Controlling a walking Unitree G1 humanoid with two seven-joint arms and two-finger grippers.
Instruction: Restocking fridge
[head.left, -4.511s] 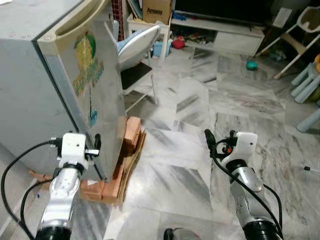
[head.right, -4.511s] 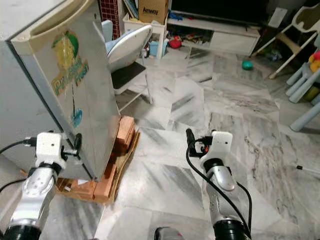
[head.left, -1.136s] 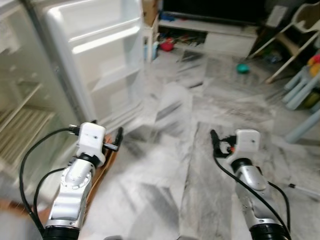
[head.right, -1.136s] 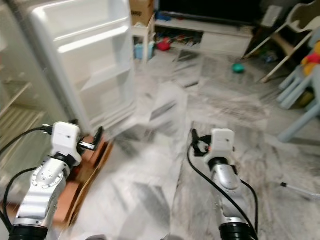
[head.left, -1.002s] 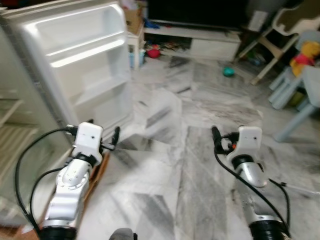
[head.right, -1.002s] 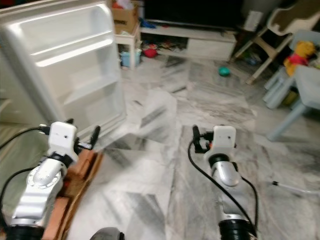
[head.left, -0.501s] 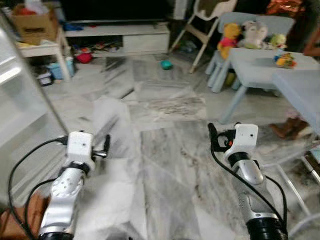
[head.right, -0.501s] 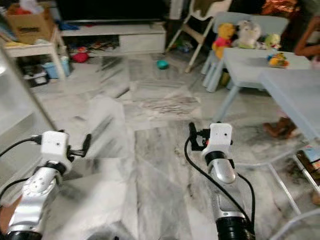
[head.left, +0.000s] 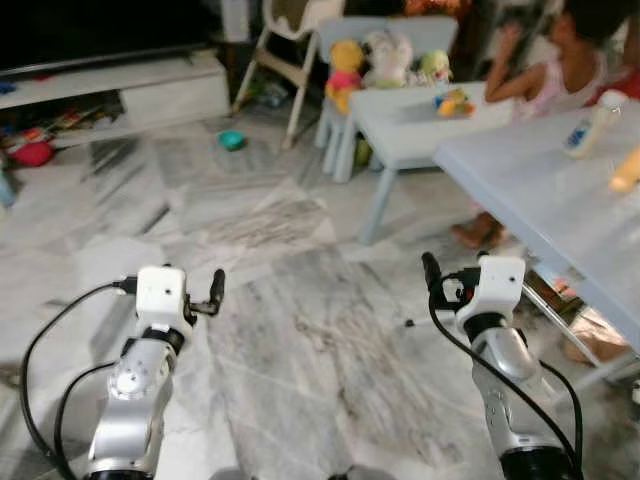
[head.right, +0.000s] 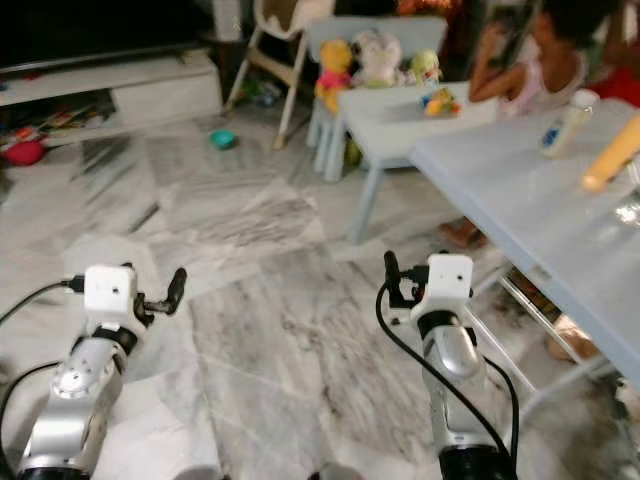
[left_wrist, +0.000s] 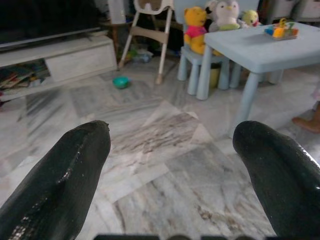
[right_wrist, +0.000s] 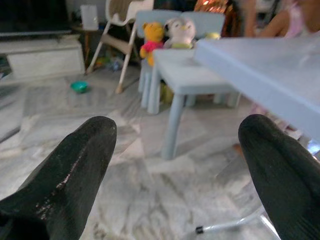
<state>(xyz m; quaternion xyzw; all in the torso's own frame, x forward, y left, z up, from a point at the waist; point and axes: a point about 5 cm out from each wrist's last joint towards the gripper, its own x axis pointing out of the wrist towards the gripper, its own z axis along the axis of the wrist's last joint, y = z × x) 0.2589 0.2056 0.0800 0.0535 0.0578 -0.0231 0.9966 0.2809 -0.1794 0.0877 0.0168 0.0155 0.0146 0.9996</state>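
- Left gripper (head.left: 217, 288) at 8 o'clock of the head view, raised over the grey-veined white marble floor (head.left: 300, 330); black fingers (left_wrist: 65, 185) spread wide with nothing between them.
- Right gripper (head.left: 432, 272) at 4 o'clock, held slightly lower over the floor; black fingers (right_wrist: 60, 180) likewise spread wide and empty.
- Large pale blue table (head.left: 540, 190) at 2 o'clock, its near edge just beside the right arm.
- On that table: a white bottle with a blue label (head.right: 562, 122) and, beside it toward the far right edge, a yellow-orange cylindrical item (head.right: 612, 150); cannot tell what it is.
- Small pale blue child's table (head.left: 420, 105) at 1 o'clock, with small colourful toys (head.left: 452, 100) on top.
- Behind it, a pale blue bench holding a yellow stuffed bear (head.left: 345, 62) and a grey-white plush toy (head.left: 385, 55).
- Seated person in a pink top (head.left: 560, 65) at the far side of the small table, an arm resting on it.
- White high chair with slanted wooden legs (head.left: 285, 40) at 12 o'clock.
- Low white TV cabinet (head.left: 120, 90) at 11 o'clock, clutter on its lower shelf.
- Small teal bowl-like object (head.left: 231, 140) on the floor just in front of the cabinet.
- Red object (head.left: 30, 153) on the floor at 10 o'clock.
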